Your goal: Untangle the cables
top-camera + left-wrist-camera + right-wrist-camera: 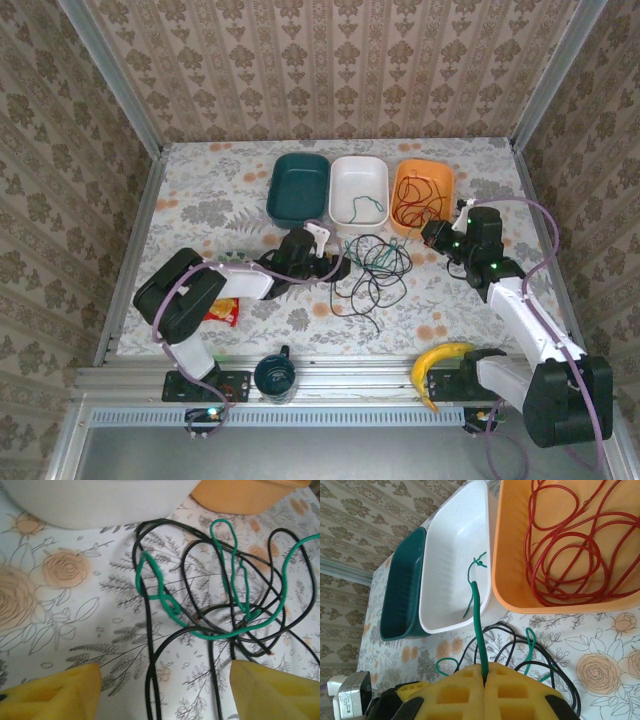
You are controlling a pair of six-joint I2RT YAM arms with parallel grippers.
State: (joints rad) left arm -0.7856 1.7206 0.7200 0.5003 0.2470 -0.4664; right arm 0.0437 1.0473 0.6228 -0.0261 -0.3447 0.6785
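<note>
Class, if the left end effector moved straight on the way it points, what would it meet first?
Probably the black cable, lying just ahead of the open left end effector, then the green cable tangled beyond; depth is uncertain.

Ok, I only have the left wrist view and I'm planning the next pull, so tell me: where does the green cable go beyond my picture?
Observer: The right gripper is shut on the green cable.
Operator: And past that grip?
Observer: It runs on up, and its end lies inside the white bin.
Operator: Is there a red cable anywhere?
Observer: Yes, the red cable lies coiled in the orange bin.
</note>
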